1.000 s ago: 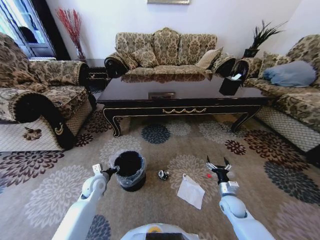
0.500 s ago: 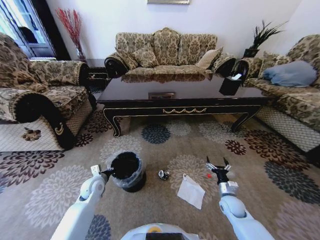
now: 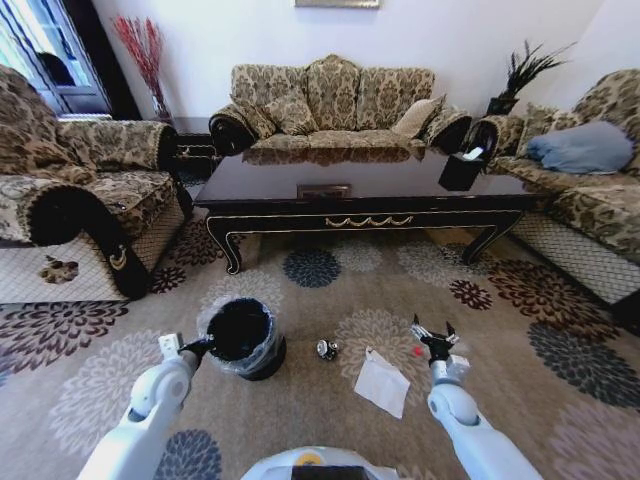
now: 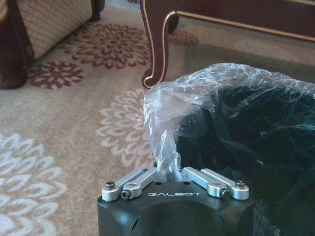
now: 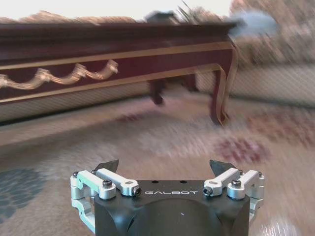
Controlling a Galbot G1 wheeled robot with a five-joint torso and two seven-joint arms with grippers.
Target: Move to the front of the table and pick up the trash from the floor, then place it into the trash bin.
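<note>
**A:** Where's your trash sitting right now?

**B:** On the floor (image 3: pixel 330 290), that beige carpet with big round flower medallions. White paper sheet (image 3: pixel 382 383) lies flat between your arms, the tiny shiny ball (image 3: pixel 326 349) is just beside the trash bin (image 3: pixel 241 338), and a small red bit (image 3: pixel 417 351) sits right by your right gripper (image 3: pixel 434 335).

**A:** And the grippers?

**B:** Your left gripper (image 4: pixel 170 173) is pinched tight on the crinkly clear liner bag (image 4: pixel 197 93) at the black bin's rim. The right one hovers low over the carpet, fingers spread wide, nothing in them.

**A:** Anything crowding you?

**B:** The table (image 3: pixel 365 195) stands ahead, dark glossy wood, curved legs, gold scroll trim. Patterned sofas (image 3: pixel 335 100) ring it on three sides. A black tissue box (image 3: pixel 462 168) sits on the table's right end.
</note>
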